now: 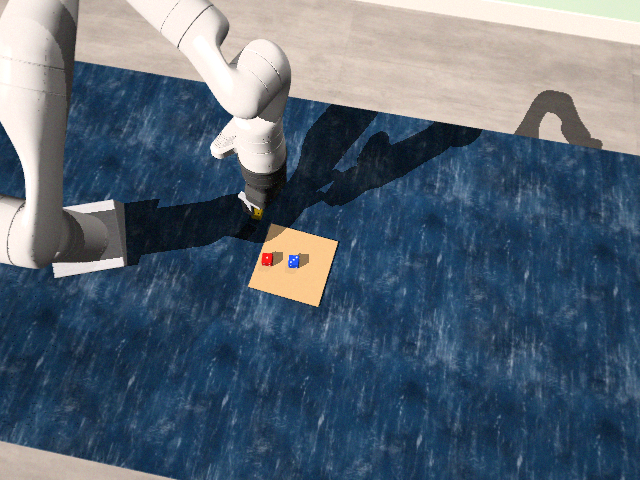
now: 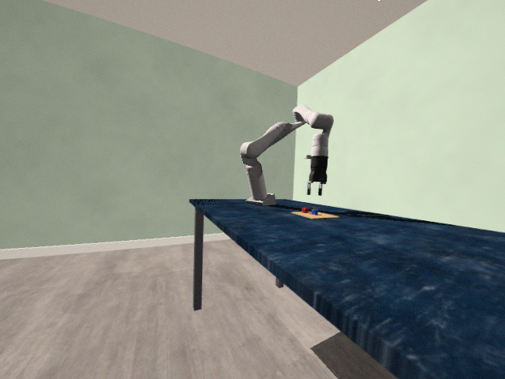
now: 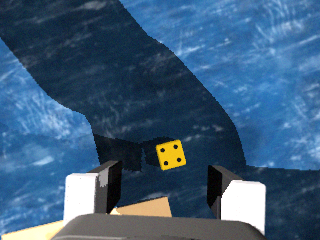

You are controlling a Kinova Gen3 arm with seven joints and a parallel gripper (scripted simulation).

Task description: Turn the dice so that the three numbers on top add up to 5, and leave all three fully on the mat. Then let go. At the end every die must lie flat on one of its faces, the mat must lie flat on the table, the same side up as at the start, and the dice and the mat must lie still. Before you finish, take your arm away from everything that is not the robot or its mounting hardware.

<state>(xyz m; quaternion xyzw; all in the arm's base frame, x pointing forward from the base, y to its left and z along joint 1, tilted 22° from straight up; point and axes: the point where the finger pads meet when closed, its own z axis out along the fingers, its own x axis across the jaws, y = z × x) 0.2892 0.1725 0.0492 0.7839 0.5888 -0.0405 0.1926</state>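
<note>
The yellow die [image 1: 257, 213] [image 3: 171, 155] lies on the blue table, off the mat near its corner, with four pips on top. The red die [image 1: 267, 259] [image 2: 304, 210] lies on the tan mat [image 1: 310, 289] [image 2: 326, 216] [image 3: 150, 206] and shows one pip on top. The blue die [image 1: 293, 261] [image 2: 314, 212] lies on the mat beside the red one, with three pips on top. The mat looks flat. My gripper [image 2: 314, 193] [image 3: 164, 181] is open and empty, pointing down, well above the table and roughly over the yellow die. Red and blue are outside the wrist view.
The arm's base [image 1: 116, 232] [image 2: 267, 200] stands on the blue table [image 1: 206, 361] [image 2: 407, 260], left of the mat in the top view. The arm's shadow falls over the yellow die and one mat corner. The table's long edge runs beyond the arm in that view.
</note>
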